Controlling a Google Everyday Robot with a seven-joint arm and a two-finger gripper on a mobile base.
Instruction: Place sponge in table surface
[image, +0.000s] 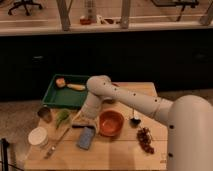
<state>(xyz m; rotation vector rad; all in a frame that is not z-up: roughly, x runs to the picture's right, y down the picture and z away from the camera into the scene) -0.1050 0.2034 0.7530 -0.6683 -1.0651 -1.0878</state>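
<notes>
The blue-grey sponge (86, 138) lies flat on the pale wooden table surface (120, 152), just left of the orange bowl (111, 123). My gripper (81, 120) hangs at the end of the white arm, which reaches in from the right. It sits just above and behind the sponge, close to its far end. The jaws stand open and nothing shows between them. The small dark strip by the sponge is part of the gripper.
A green tray (56, 98) with orange and yellow food sits at the back left. A metal cup (45, 114), a green item (62, 117), a white round lid (37, 136) and a utensil (56, 144) fill the left side. Dark berries (145, 140) lie at right.
</notes>
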